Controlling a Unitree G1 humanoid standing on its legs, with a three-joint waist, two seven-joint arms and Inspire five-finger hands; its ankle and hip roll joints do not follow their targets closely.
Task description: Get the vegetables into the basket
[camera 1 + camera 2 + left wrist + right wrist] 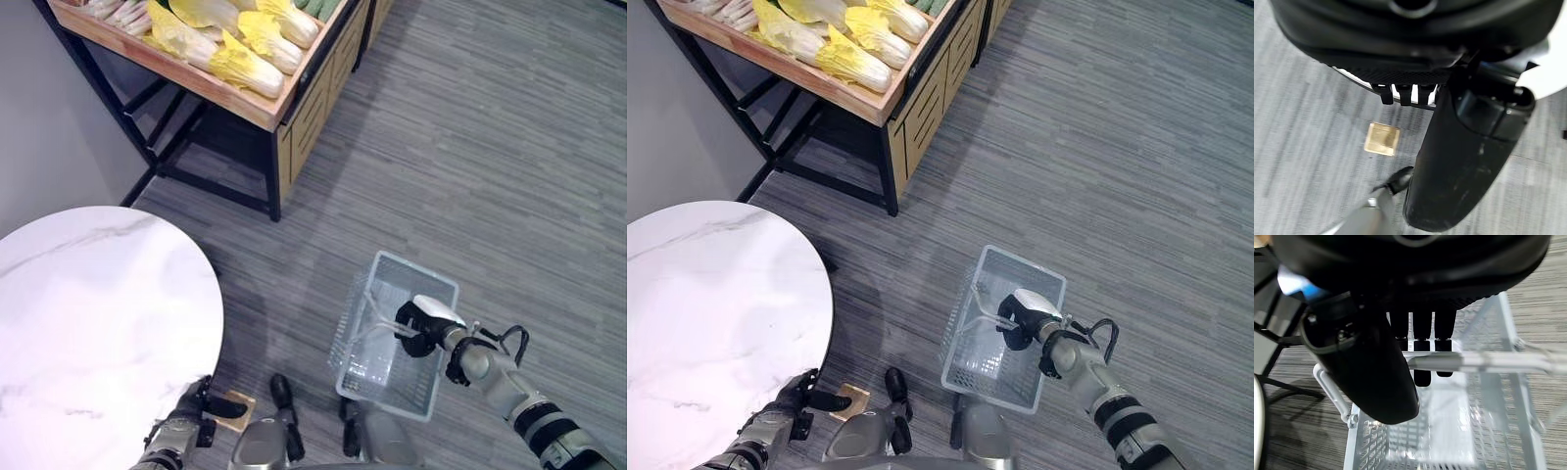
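**Carrying empty basket, veg not yet picked**

Curling round the basket handle (pixel 1484 361), the right hand's fingers (pixel 1422 357) hook over the thin pale bar, thumb on the near side; clamped on it. Right hand (pixel 423 328) sits above the basket (pixel 377 387), which hangs over the floor, tilted a bit, nothing inside as far as I can see. Left hand (pixel 201 403) is low by the table edge, fingers look wide open w/ nothing held, thumb sticking out.

Veg = napa cabbages (pixel 245 44), piled in the wooden crate shelf (pixel 265 110), well apart from basket and both hands. Task barely begun, my read: needs an approach to the shelf first.

Risks: basket swings on its thin handle while walking, could slip off fingers or knock the shelf frame. Cabbages are long, leafy, prob. soft; one-handed grab may crush leaves or drop it beside the basket. Round table (pixel 88 323) close on the left, arm could clip it.

Materials: basket is pale plastic mesh, rectangular, see-through walls. Shelf is light wood on black metal legs. Table top is white marble-look, smooth. Floor (pixel 490 147) is grey striped carpet; small tan square (pixel 1382 139) lies on it near the left hand.
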